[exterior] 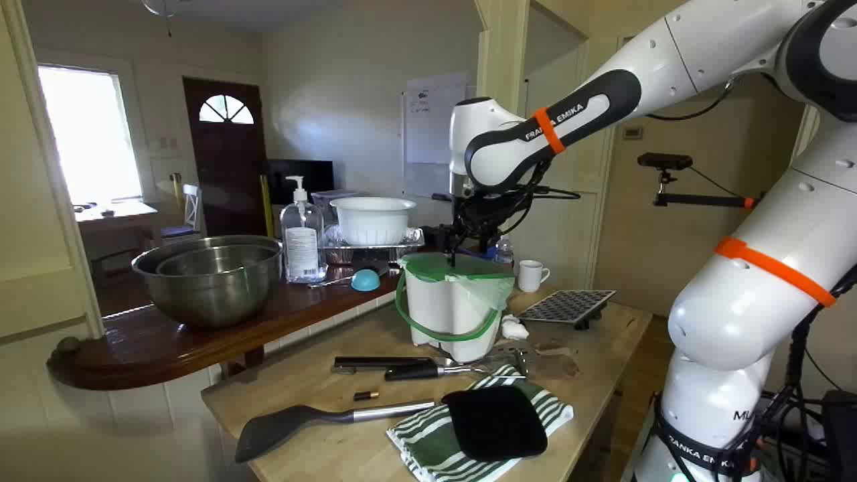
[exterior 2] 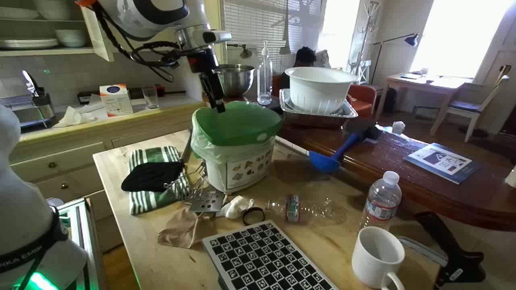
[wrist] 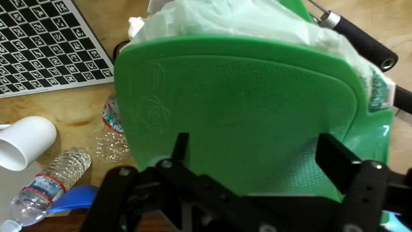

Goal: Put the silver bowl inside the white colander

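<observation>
The silver bowl (exterior: 201, 298), with a smaller steel bowl (exterior: 214, 260) nested inside it, stands upright on a dark raised table (exterior: 127, 348). The white colander (exterior 2: 320, 86) rests upright on a foil tray (exterior 2: 347, 108), apart from the silver bowl; in both exterior views a clear pump bottle (exterior: 301, 251) stands between the two vessels. The pincer (wrist: 254, 138) hangs over the green top (exterior 2: 246, 125) of a pale container (exterior: 442, 308) on a light wooden table (exterior: 355, 448); in the wrist view its jaws are well apart, the green top showing between them. On the light wooden table, a black pad (exterior: 495, 422) lies across a striped cloth (exterior: 428, 438), and a checkered board (exterior 2: 266, 257) sits near a white mug (exterior 2: 374, 262).
</observation>
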You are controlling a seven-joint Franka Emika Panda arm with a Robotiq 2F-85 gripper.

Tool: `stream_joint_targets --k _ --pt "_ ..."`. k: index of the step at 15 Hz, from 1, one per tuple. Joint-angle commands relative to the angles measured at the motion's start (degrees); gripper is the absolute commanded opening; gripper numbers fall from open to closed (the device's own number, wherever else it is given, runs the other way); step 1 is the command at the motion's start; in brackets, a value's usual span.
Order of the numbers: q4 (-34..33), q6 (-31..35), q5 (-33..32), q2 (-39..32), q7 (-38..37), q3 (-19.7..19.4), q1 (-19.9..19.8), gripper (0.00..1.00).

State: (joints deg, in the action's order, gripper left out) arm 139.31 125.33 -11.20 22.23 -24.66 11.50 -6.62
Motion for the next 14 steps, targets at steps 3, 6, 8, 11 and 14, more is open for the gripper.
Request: stream_joint_targets --k 3,6,8,11,14 --pt "-0.13 -0.26 -0.59 -0.11 -0.42 -1.29 1.38 1.00" --pt "-0.13 -0.25 -0.59 -0.11 -0.42 -1.29 1.38 1.00" --pt "-1.25 -1.13 -0.42 -0.31 -0.60 -1.13 1.61 1.00" --pt "-7.18 -4.75 -0.32 -1.43 -2.67 -0.07 2.03 1.00" --pt "-15.58 -8.34 1.96 -5.39 -4.70 1.16 3.87 1.00"
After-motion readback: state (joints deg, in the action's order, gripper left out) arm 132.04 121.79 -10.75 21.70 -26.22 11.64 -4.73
